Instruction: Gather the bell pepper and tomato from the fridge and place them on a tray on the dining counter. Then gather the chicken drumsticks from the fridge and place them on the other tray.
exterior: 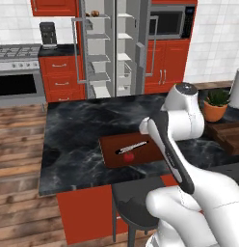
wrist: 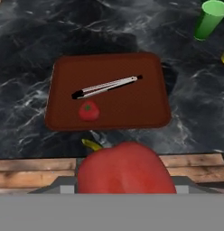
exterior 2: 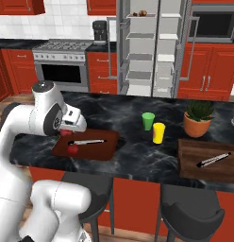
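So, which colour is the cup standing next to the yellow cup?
Green cup; the right base view shows it best.

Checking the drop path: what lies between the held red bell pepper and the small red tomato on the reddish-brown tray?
In the hand view, a strip of dark countertop and the tray's near rim separate red bell pepper from tomato.
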